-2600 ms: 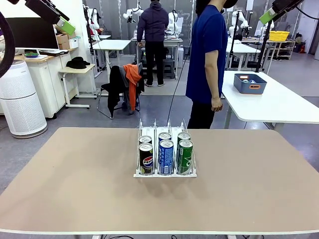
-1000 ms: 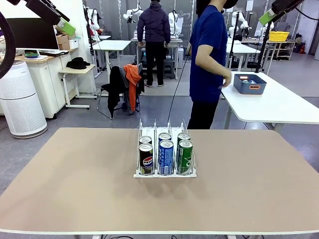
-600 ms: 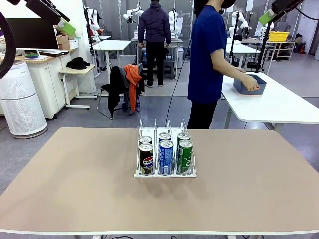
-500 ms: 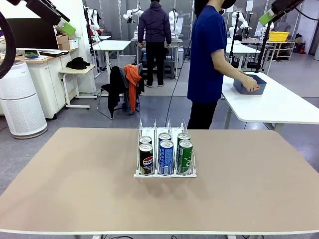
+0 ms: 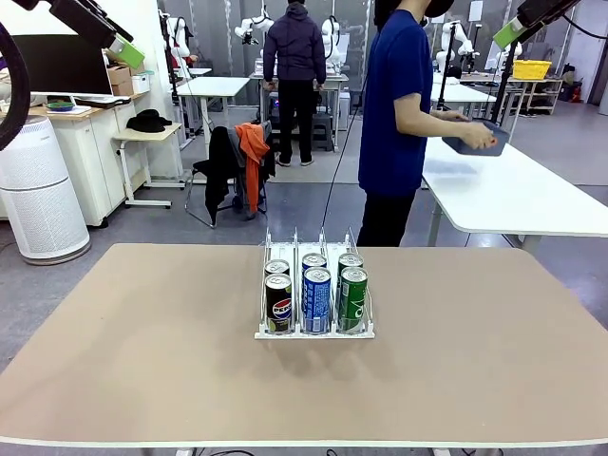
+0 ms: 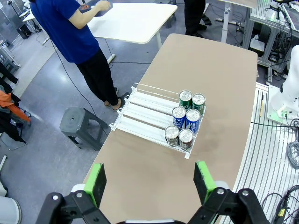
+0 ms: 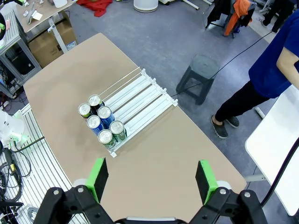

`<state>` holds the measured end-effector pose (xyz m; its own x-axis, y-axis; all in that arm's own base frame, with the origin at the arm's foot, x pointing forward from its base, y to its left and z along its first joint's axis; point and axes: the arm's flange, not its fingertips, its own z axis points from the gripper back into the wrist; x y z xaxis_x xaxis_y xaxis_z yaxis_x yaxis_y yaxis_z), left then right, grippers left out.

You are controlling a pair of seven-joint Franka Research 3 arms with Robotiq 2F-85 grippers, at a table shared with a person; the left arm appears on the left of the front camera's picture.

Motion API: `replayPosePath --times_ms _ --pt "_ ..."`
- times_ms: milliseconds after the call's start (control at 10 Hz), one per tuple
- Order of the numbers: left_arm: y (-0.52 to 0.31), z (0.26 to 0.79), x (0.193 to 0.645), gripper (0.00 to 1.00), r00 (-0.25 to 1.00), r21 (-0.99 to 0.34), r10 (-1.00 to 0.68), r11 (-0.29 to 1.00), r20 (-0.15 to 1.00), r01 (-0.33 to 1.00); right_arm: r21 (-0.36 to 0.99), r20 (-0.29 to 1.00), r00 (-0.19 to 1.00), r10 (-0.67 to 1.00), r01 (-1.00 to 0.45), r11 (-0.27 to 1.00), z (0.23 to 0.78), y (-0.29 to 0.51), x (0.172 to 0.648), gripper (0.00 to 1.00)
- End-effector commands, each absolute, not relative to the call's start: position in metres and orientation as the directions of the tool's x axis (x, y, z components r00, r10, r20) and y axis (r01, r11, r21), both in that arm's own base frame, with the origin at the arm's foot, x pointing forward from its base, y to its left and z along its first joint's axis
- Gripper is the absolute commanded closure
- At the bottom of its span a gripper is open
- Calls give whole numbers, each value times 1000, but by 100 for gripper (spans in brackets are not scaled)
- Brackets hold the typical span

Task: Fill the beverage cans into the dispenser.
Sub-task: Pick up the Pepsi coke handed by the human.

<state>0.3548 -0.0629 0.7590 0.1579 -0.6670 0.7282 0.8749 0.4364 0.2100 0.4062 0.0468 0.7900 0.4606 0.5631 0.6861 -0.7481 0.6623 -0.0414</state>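
Left hand [image 6: 150,179] is hanging spread wide over the bench [image 6: 210,60], six cans [image 6: 192,120] standing in the rack [image 6: 140,100], at its end away from the person [image 6: 70,23]. Right hand [image 7: 152,179] is hanging spread likewise. Front-on, the person is holding a grey bin [image 5: 470,144] over a white table [image 5: 532,199].

View along my gripper [image 7: 153,181], which hung high above the tan table [image 7: 187,140] with its green pads [image 7: 99,177] spread wide apart. The dispenser [image 7: 140,95] lay on the tabletop, its three lanes running slantwise across the field. Six beverage cans [image 7: 105,113] stood upright, two to a lane, packed together at one end of the dispenser, the blue pair in its middle lane. Beyond the dispenser's other end, off the table, stood a grey stool [image 7: 201,74]. Farther from the dispenser a person [image 7: 273,60] in a blue shirt and dark trousers stood beside a white table [image 7: 275,144].
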Motion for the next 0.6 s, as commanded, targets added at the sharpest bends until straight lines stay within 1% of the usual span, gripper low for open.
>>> replayPosePath --times_ms 0,500 --pt "-62 759 354 0 158 215 -672 437 724 873 -39 682 462 567 -752 658 788 47 405 0" --pt "-62 759 354 0 158 215 -672 437 724 873 -39 682 462 567 -752 658 788 47 405 0"
